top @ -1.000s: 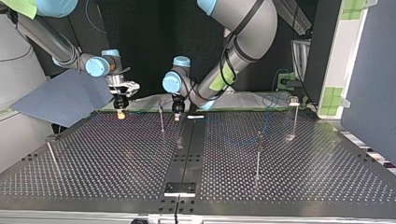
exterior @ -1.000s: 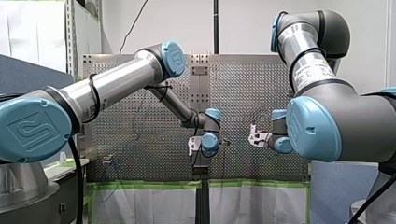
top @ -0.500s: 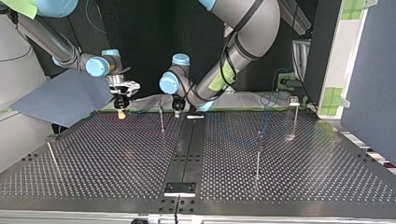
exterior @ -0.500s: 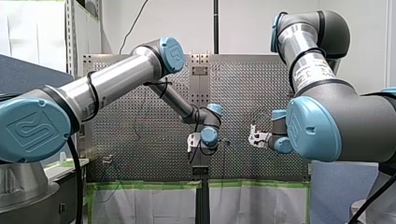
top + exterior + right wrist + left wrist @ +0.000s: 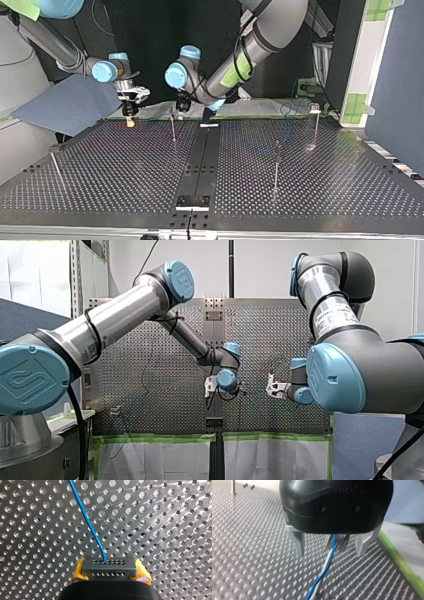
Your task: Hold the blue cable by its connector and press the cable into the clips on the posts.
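The perforated metal table (image 5: 310, 195) carries thin upright metal posts (image 5: 276, 165) that have yet to take the cable. My right gripper (image 5: 110, 573) has its yellow pads (image 5: 78, 570) clamped on the dark rectangular connector (image 5: 109, 565), probably to anchor that end. My left gripper (image 5: 330, 552) is spread wide and grips nothing. The thin blue cable (image 5: 325, 568) runs between its metal fingers (image 5: 298, 543), likely so it can be guided.

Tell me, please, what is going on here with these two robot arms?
My right end effector, with yellow pads, is shut on the dark connector of the blue cable. My left end effector is open, its metal fingers on either side of the cable without touching it. Both hang low over the perforated table, the left one beside a thin post.
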You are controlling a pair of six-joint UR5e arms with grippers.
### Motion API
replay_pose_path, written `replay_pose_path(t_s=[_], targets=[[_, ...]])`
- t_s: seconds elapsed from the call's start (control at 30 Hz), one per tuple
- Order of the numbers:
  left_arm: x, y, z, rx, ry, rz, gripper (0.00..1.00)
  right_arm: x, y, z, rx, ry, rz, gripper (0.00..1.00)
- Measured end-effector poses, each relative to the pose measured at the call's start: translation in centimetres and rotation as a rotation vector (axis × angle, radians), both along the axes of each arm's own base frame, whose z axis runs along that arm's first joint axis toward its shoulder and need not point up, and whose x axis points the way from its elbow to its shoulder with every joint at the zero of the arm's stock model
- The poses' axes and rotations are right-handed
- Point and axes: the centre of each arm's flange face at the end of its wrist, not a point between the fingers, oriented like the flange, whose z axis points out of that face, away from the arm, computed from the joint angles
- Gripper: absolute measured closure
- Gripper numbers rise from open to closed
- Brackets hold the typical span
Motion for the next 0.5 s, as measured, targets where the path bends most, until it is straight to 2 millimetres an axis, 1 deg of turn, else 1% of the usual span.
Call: replay_pose_path(t_s=[0.23,0.33,0.5], targets=[[-4.4,-1.0,-2.0,0.028,0.025,-0.028,0.0,0.0,0.0,0.0,0.003,0.0,0.0,1.0],[-5.1,-1.1,-2.4,0.029,0.033,-0.035,0.0,0.0,0.0,0.0,0.003,0.0,0.0,1.0],[-5.2,-1.4,-2.4,0.0,0.024,-0.04,0.0,0.0,0.0,0.0,0.003,0.0,0.0,1.0]])
